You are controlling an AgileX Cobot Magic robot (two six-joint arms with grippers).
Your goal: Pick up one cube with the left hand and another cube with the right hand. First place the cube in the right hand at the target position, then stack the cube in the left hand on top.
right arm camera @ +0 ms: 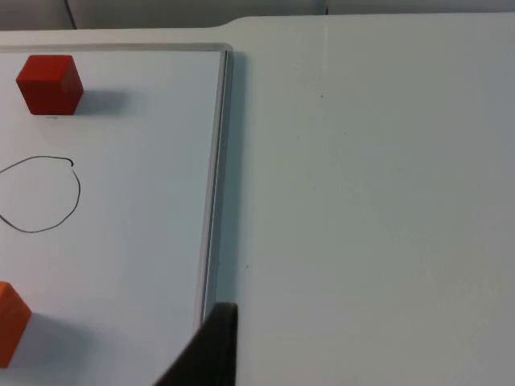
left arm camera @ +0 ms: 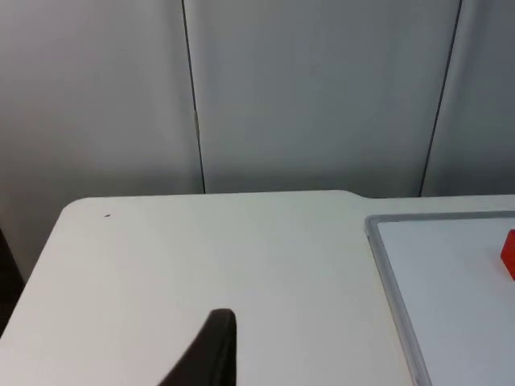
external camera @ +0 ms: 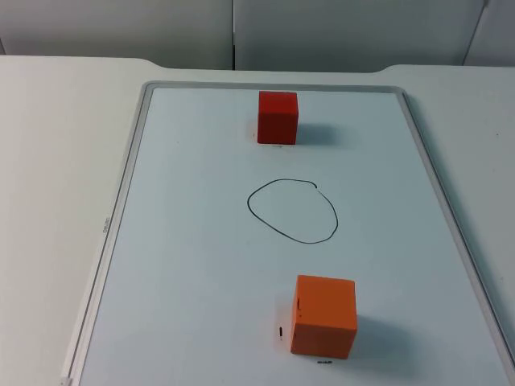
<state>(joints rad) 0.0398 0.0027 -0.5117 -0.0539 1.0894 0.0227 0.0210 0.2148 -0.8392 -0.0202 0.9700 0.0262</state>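
Note:
A red cube (external camera: 278,117) stands at the far end of the whiteboard (external camera: 121,201). An orange cube (external camera: 323,316) stands at the board's near end. Between them is a hand-drawn black circle (external camera: 292,211) with nothing in it. My left gripper (left arm camera: 211,354) waits over the bare table left of the board, with a sliver of the red cube (left arm camera: 508,254) at the view's edge. My right gripper (right arm camera: 211,350) hangs over the board's right frame (right arm camera: 216,177), well apart from the red cube (right arm camera: 50,84) and the orange cube (right arm camera: 10,322). Neither gripper holds anything.
The whiteboard lies flat on the white table (external camera: 48,161), framed by a raised grey rim. A grey partition wall (left arm camera: 322,96) closes the table's far edge. Bare table top lies on both sides of the board (right arm camera: 378,201).

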